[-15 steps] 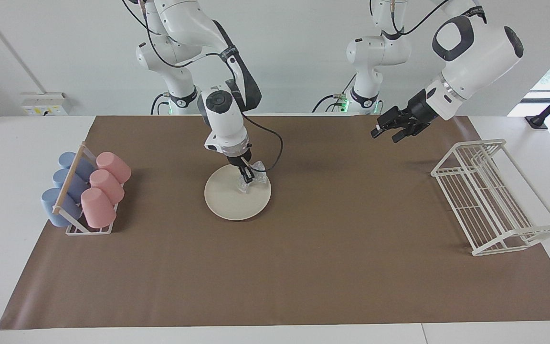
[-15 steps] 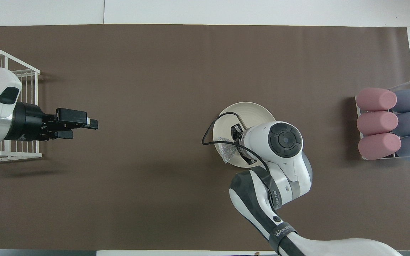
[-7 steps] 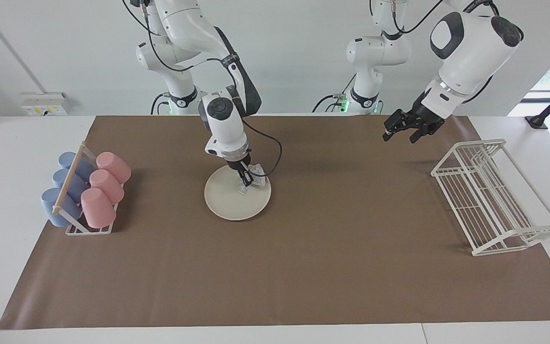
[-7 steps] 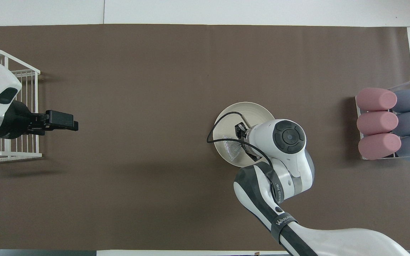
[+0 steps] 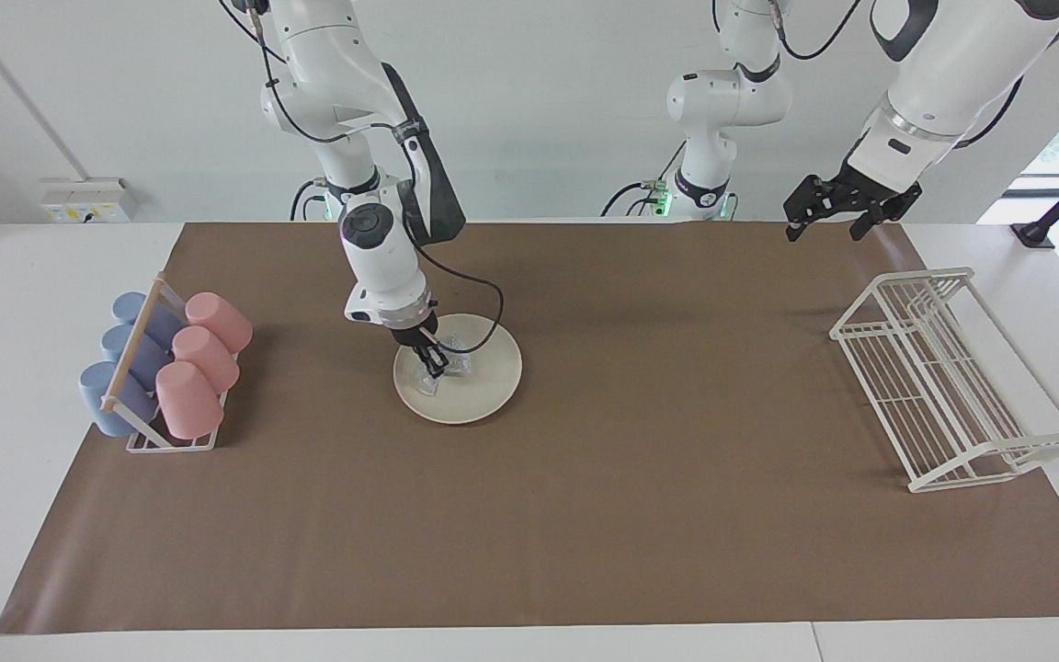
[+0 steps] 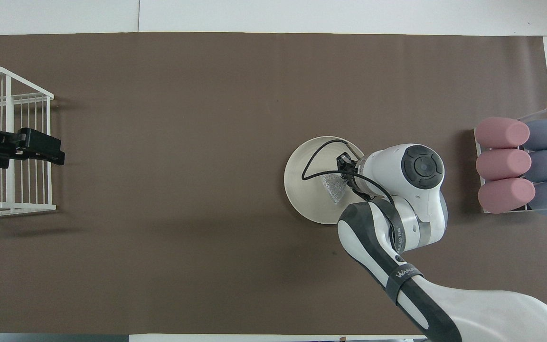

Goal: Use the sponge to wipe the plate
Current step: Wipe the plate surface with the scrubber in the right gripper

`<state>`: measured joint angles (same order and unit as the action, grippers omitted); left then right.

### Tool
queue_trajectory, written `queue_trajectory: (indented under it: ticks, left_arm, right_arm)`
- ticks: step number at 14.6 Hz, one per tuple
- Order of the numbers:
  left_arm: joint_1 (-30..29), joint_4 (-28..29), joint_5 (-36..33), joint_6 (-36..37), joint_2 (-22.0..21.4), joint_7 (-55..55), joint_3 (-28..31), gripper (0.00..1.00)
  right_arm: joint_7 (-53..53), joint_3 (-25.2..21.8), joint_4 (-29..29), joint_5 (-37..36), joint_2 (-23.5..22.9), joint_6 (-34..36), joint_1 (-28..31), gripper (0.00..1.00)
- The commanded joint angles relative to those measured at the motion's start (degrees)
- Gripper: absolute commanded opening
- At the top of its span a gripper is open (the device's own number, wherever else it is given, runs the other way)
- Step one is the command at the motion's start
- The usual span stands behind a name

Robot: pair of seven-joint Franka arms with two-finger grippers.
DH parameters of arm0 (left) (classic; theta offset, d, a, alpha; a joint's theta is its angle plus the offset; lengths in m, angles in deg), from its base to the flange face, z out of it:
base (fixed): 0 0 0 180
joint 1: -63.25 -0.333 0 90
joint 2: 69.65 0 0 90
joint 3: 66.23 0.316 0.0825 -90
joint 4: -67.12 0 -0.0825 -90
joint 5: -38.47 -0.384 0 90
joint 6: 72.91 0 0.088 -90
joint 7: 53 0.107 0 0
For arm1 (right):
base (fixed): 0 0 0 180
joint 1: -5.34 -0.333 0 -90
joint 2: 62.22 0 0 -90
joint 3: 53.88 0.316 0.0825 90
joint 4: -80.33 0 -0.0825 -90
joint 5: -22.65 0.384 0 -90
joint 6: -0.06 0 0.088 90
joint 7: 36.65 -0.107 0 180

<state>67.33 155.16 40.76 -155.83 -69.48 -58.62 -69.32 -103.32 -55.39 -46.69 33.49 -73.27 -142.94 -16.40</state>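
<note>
Cream-white and round, the plate [image 5: 470,382] is laid flat on the brown mat [image 5: 585,515] that covers the surface, roughly midway between the rows of cups and the middle of the mat. On the plate, toward the edge nearest the right arm's end, the silvery-grey sponge [image 5: 442,370] is pressed down by the right gripper [image 5: 431,364], whose jaws are closed on it from above. In the overhead view the sponge [image 6: 333,186] is seen as a glittery wedge on the plate [image 6: 306,190], just beside the right gripper [image 6: 347,175], with a black cable [image 6: 318,159] looped over the plate's surface.

At the right arm's end of the mat, pink cups [image 5: 199,363] and blue cups [image 5: 120,363] are held on their sides in a low wooden-barred rack [image 5: 139,345].

The left gripper [image 5: 837,207] is held up in the air over the left arm's end of the mat, near the white wire rack [image 5: 943,386], which is set at the left arm's end of the surface. Its jaws are spread apart and nothing is gripped. In the overhead view the left gripper [image 6: 41,147] is seen over the wire rack [image 6: 17,190].
</note>
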Motion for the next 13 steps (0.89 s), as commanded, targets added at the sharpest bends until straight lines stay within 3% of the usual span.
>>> queue_trajectory:
  ticks: [1,7,13]
  left_arm:
    - [0.9,-0.5,-1.7,-1.0,1.6,-0.9,1.2,1.00]
    - [0.4,1.5,-1.5,-3.5,0.8,-0.9,1.2,1.00]
    - [0.4,1.8,-1.3,-4.5,0.7,-0.9,1.2,1.00]
  right_arm:
    - [1.0,0.5,-0.4,0.0,-1.3,-1.8,0.1,0.00]
    - [-12.3,0.7,-0.5,1.3,-1.4,-2.9,-5.1,0.00]
    - [-15.0,0.8,-0.5,12.8,-1.7,-5.2,-9.2,0.00]
